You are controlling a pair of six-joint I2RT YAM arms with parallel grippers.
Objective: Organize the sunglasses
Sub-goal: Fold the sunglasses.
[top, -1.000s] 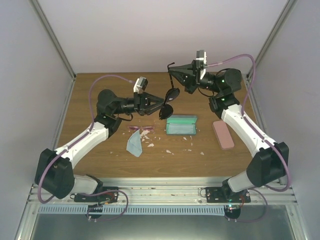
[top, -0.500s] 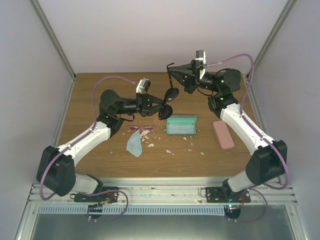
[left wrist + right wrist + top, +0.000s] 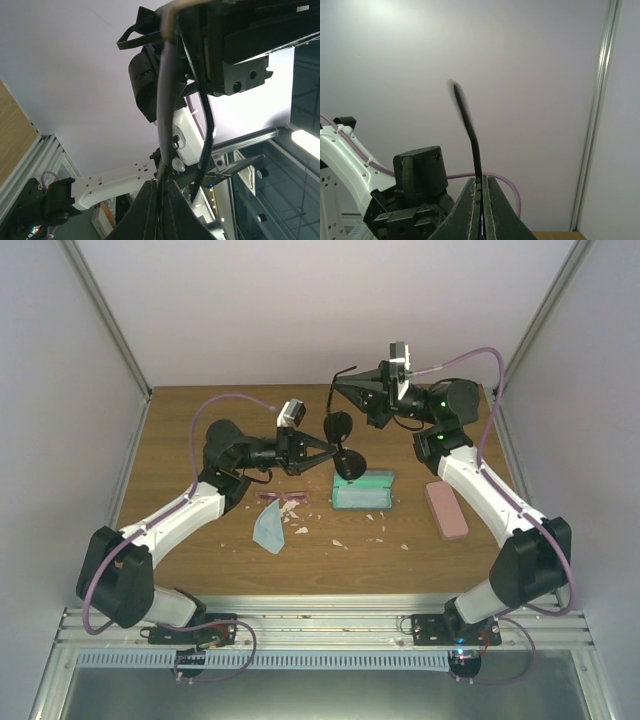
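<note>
The black sunglasses (image 3: 339,426) hang in the air above the back of the table, held between both arms. My right gripper (image 3: 338,389) is shut on the tip of one thin black temple (image 3: 472,135), and in the right wrist view its jaws (image 3: 480,181) press together around it. My left gripper (image 3: 337,449) is shut on the frame between the two dark lenses; a thin bar (image 3: 165,100) of the frame rises from its closed tips (image 3: 162,184). The pink sunglasses (image 3: 280,498) lie folded on the table below the left arm.
An open teal case (image 3: 364,491) lies just under the lower dark lens. A closed pink case (image 3: 446,509) lies to its right. A light blue cloth (image 3: 268,528) rests in front of the pink pair. Small pale scraps (image 3: 340,540) dot the wood.
My left gripper has closed onto the black sunglasses. The pair has swung right, so its lower lens now hangs over the teal case. The right gripper stays shut on the temple.
</note>
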